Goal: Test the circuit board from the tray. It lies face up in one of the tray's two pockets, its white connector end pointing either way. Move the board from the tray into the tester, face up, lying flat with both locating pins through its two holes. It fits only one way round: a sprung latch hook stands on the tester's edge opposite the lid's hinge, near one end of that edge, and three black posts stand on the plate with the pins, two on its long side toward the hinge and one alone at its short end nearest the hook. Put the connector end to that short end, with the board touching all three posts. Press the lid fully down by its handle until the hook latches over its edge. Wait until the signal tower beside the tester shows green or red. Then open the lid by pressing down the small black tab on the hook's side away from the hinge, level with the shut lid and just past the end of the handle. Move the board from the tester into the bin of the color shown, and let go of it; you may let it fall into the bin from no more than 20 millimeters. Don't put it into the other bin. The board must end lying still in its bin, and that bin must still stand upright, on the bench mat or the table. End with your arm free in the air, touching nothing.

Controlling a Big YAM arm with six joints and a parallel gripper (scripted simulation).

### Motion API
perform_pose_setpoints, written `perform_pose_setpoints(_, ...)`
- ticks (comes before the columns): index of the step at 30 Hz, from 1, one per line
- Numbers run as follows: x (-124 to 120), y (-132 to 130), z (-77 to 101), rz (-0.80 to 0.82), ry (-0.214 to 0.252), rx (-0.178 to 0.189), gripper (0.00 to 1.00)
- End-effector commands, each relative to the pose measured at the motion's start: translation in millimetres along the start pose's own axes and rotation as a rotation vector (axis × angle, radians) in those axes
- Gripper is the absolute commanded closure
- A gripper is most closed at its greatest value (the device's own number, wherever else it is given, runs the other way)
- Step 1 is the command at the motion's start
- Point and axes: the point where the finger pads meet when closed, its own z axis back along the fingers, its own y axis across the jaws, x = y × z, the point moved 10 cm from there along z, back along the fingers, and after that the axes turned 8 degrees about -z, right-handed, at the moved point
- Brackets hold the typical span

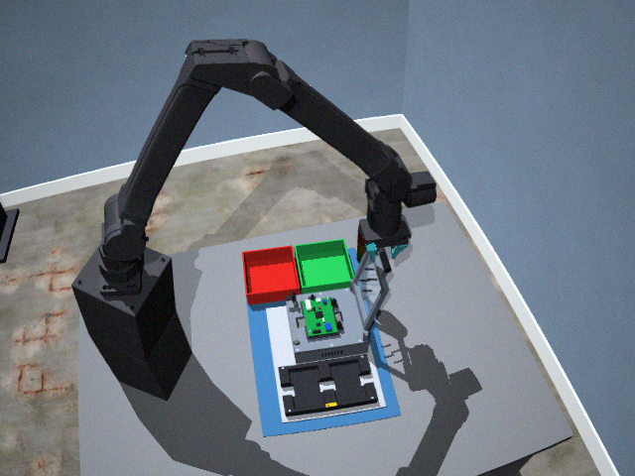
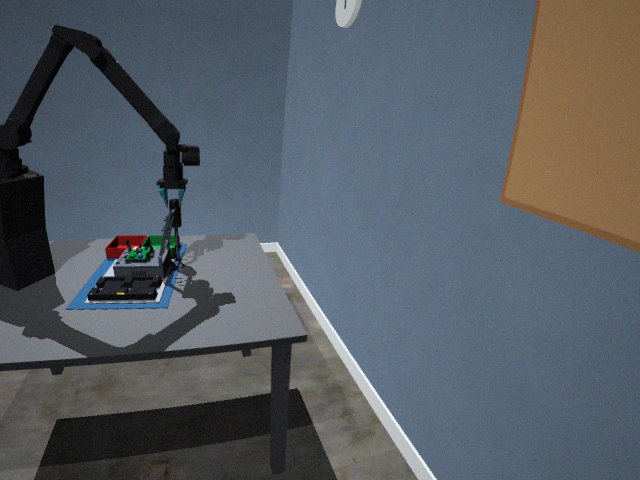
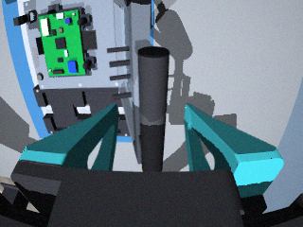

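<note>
- Above the raised lid's handle [image 3: 153, 108], the gripper [image 3: 151, 128] hangs pointing straight down, its teal fingers standing on either side of the dark bar, half spread and with a gap to each side; it looks to be holding nothing.
- That handle is the thing the coming move turns on: it sits directly below the gripper, between the fingers, and in the wrist view its long axis runs lengthwise down the gap between them.
- From the top view the lid [image 1: 370, 292] stands nearly upright on the hinge side of the tester [image 1: 327, 348], leaning slightly away from the plate.
- To shut it, I judge the arm must carry the handle in an arc toward the plate and down, away from the hinge, so the push goes sideways first, then downward.
- On the tester plate the circuit board [image 1: 321, 315] lies face up, its white connector end toward the bins.
- Behind the tester the red bin [image 1: 270, 275] and green bin [image 1: 323, 265] stand side by side; the black tray [image 1: 327, 390] in front is without a board.
- I cannot make out the latch hook or the signal tower's colour from where I stand.
</note>
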Motion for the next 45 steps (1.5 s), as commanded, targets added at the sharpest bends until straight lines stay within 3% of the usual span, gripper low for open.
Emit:
perform_pose_setpoints(1, -1.8, -22.2, 25.0, -0.009, -0.018, -0.059, 0.52)
perform_pose_setpoints(2, -1.8, -22.2, 25.0, -0.009, -0.018, -0.059, 1.00)
perform_pose_setpoints(45, -2.0, -20.3, 23.9, -0.012, -0.017, -0.056, 1.00)
